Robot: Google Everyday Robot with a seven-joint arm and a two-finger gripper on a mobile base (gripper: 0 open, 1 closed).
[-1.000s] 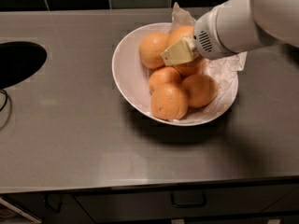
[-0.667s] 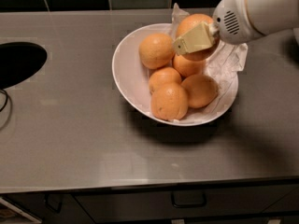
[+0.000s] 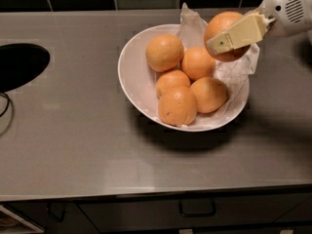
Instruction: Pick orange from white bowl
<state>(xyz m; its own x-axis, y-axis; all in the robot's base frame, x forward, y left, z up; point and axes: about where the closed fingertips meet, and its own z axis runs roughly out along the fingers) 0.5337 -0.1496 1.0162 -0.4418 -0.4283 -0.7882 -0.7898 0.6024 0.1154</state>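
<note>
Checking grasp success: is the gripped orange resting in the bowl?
No, the pincer holds the orange lifted above the bowl's right rim.

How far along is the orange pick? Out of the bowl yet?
Done: the gripper is shut on the orange. In hand: it holds it above the right rim of the white bowl, over the crumpled paper. Left: carry it clear; five other oranges lie in the bowl.

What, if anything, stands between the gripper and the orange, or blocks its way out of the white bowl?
Nothing visible. The gripper is shut on the orange, holding it above the far right rim of the white bowl, over the crumpled paper. The five other oranges lie lower in the bowl.
</note>
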